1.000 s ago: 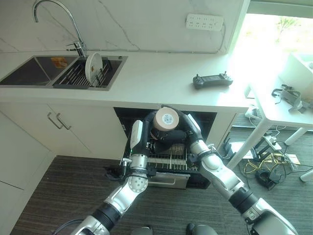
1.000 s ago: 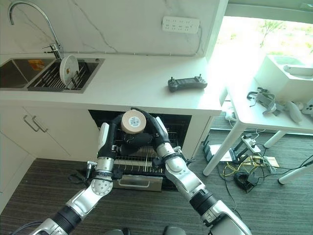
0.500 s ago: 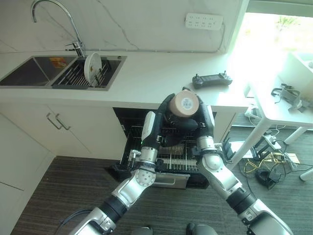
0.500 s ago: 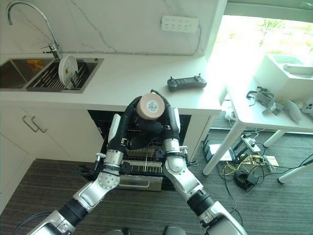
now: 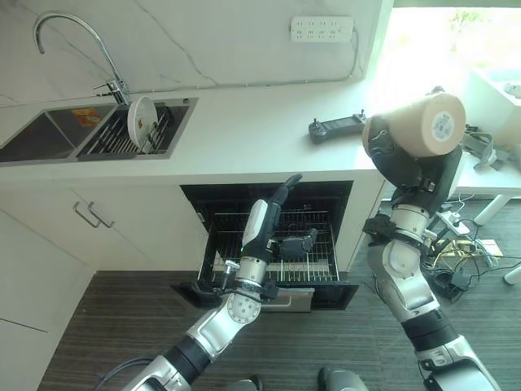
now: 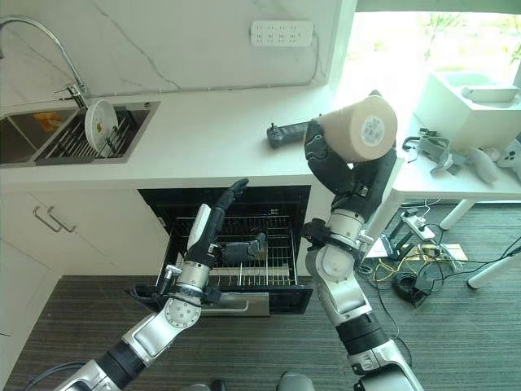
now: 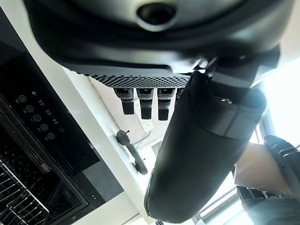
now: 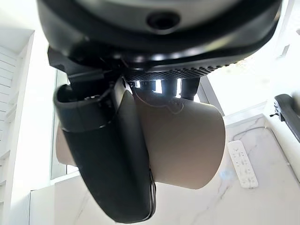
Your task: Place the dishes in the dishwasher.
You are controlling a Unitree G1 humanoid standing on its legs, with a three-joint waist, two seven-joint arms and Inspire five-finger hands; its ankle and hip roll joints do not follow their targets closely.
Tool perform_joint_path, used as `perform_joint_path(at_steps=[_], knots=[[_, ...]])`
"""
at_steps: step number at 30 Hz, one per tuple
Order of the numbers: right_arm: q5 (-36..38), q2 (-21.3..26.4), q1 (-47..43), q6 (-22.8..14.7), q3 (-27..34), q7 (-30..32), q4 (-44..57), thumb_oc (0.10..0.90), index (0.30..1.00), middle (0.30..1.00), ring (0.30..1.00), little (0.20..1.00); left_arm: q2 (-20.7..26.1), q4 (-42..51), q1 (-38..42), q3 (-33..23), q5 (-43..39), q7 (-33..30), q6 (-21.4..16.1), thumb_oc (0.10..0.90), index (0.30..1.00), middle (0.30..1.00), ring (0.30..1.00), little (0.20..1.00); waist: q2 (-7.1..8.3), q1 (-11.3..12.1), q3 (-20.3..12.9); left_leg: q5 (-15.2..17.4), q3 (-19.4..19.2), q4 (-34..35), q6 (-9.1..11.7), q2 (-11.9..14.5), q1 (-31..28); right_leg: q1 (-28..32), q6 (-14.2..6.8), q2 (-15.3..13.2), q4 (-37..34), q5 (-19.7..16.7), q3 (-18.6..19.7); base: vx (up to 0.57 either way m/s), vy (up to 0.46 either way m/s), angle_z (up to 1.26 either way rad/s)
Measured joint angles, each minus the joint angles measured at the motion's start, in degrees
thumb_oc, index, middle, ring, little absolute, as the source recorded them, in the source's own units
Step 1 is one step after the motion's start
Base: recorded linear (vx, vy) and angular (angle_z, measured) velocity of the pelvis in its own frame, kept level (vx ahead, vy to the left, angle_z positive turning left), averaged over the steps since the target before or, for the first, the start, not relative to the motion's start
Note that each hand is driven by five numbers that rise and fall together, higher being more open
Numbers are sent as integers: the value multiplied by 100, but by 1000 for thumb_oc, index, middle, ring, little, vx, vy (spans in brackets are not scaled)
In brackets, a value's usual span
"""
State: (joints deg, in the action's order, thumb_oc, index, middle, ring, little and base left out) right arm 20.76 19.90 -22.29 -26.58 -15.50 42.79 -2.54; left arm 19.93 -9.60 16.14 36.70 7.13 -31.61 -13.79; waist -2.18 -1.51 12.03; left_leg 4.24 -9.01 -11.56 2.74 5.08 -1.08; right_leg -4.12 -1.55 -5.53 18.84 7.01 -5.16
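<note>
The robot's right hand (image 5: 407, 167) has swung up to the upper right of the frame, its fingers (image 8: 105, 154) curled round a tan cup (image 5: 417, 124) held on its side, base toward the camera, high above the white counter (image 5: 244, 134). A second ago both hands met around that cup at centre frame, just over the open dishwasher (image 5: 273, 248); the left hand (image 5: 277, 204) has since let go and now stands at centre frame, fingers straight and holding nothing, above the pulled-out wire rack (image 5: 281, 261). The handover appears complete, which leaves the cup clear of the machine rather than in it: by this reading the right hand must bring it back down to the rack before this dish counts as loaded. At upper left, 1 white plate (image 5: 140, 116) stands on edge in the sink rack (image 5: 122, 134) beside the tap (image 5: 77, 41), not yet moved. A dark handheld controller (image 5: 335, 126) lies on the counter near the raised cup.
</note>
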Motion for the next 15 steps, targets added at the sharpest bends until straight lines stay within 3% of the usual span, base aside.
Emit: perform_joint_path(at_steps=[6, 10, 15], knots=[[668, 67, 412, 37, -2, -1130, 206, 400, 300, 300, 300, 300, 159, 19, -392, -390, -15, 201, 6, 800, 900, 900, 900, 900, 0, 19, 0, -4, -5, 56, 0, -6, 9, -25, -4, -3, -15, 3, 1, 0, 0, 0], [754, 357, 1430, 184, 70, -2173, 337, 400, 300, 300, 300, 300, 484, 57, -1020, -951, -25, 1174, 16, 800, 900, 900, 900, 900, 0, 28, 0, -15, 2, 135, 3, -7, 10, -23, -13, -4, -76, 8, -23, 2, 6, 1], [1031, 493, 2159, 598, 107, -2881, 37, 400, 300, 300, 300, 300, 759, 53, -1757, -1231, -358, 2064, 148, 800, 900, 900, 900, 900, -2, 20, 1, -19, -15, 192, 5, -11, 8, -33, -23, -9, -111, 15, -22, 31, 35, 0]])
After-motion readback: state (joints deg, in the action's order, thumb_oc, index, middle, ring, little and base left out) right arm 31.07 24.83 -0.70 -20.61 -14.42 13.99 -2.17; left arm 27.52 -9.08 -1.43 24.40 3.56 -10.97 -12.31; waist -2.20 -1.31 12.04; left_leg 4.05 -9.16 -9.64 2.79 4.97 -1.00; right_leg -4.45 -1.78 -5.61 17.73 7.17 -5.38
